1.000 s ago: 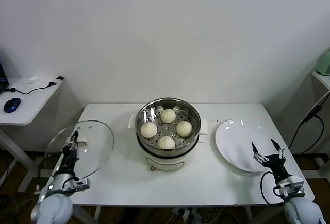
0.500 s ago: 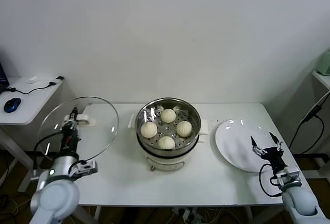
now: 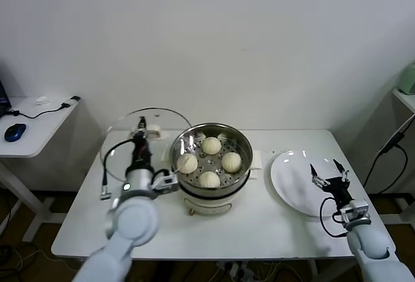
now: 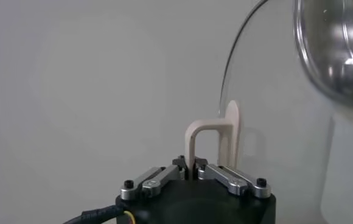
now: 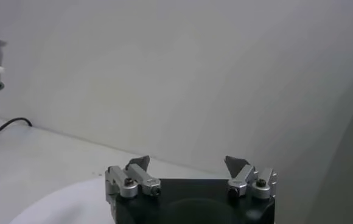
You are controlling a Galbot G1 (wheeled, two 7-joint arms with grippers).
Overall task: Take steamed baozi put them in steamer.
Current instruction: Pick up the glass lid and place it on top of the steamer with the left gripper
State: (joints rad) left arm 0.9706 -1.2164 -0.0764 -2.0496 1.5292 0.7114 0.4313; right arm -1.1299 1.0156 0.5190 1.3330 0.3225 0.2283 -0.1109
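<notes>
While four baozi (image 3: 209,161) sit on the perforated tray inside the steamer (image 3: 211,168) at the centre of the table (image 3: 272,230), a glass lid (image 3: 133,146) is held about level just at the steamer's 9 o'clock side. In the head view the buns are placed at 12, 3, 6 and 9 o'clock of the tray, apart from one another. The lid's white handle (image 4: 213,140) is clamped in the left gripper (image 3: 139,141), whose fingers are pinched together on it; in the left wrist view the handle rises straight from between the closed fingertips, with the lid's curved rim and the shiny steamer wall (image 4: 338,49) beyond. The lid's edge is close to the steamer's rim; contact between them cannot be made out.

A white plate (image 3: 299,181) lies at 3 o'clock of the steamer, well apart from it. The right gripper (image 3: 328,172) is held over the plate's 4 o'clock edge with its fingers spread wide and nothing between them, as is also seen in the right wrist view (image 5: 188,165). A side desk with a blue mouse (image 3: 15,131) stands at far 9 o'clock.
</notes>
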